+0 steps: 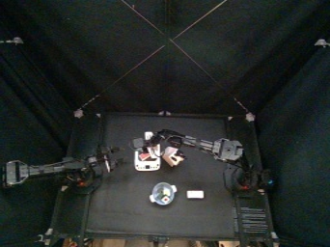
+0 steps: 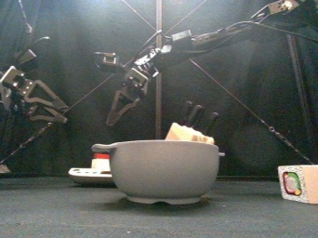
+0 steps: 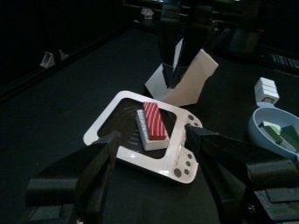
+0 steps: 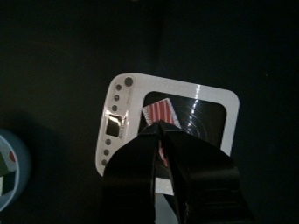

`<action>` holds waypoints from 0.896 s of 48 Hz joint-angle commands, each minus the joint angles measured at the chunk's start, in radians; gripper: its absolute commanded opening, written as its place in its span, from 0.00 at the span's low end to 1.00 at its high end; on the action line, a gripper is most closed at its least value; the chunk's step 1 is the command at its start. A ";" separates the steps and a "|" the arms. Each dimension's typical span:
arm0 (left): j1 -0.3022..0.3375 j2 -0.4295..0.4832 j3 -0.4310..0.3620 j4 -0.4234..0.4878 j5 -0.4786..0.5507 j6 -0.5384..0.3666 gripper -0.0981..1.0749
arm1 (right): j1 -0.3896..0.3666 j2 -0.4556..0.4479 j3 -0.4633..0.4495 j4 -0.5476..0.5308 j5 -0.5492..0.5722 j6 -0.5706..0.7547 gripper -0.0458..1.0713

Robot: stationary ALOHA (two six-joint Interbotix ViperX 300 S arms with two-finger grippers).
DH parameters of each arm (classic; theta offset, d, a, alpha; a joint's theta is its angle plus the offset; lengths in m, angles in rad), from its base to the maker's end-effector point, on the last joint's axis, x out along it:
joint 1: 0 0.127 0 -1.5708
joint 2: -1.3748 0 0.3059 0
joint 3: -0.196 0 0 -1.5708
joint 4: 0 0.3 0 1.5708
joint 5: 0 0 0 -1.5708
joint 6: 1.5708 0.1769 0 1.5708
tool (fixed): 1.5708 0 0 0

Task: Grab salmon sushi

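Observation:
The salmon sushi (image 3: 152, 124), a red-orange striped piece, lies in a white tray (image 3: 111, 118) left of the table's middle. The right wrist view shows the sushi (image 4: 160, 112) in the tray (image 4: 216, 109) just beyond my right gripper (image 4: 158, 133). Its jaws stand together and hold nothing. The right arm reaches across the middle and hangs above the tray's far side (image 3: 173, 80). My left gripper (image 3: 163, 171) is open and empty, well above the table by the tray's near edge, its jaws spread to either side of it.
A grey bowl (image 2: 162, 169) with green pieces in it stands at the table's front. A small white box (image 2: 298, 183) sits to its right. A white folded card (image 3: 193, 79) stands just right of the tray. Black curtains close in all sides.

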 commanded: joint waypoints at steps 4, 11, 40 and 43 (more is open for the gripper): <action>0.005 0.002 -0.014 -0.002 -0.005 0.002 0.90 | -0.005 -0.037 0.005 -0.006 -0.009 0.020 0.51; 0.005 0.003 -0.012 -0.002 -0.005 0.002 0.90 | 0.000 -0.037 0.031 -0.008 -0.009 0.026 0.60; 0.009 0.002 -0.008 -0.002 -0.005 -0.003 0.90 | 0.031 0.032 0.031 -0.156 -0.041 0.034 0.91; 0.011 0.002 -0.008 -0.003 -0.005 -0.003 0.90 | 0.035 0.040 0.029 -0.169 -0.044 0.034 0.91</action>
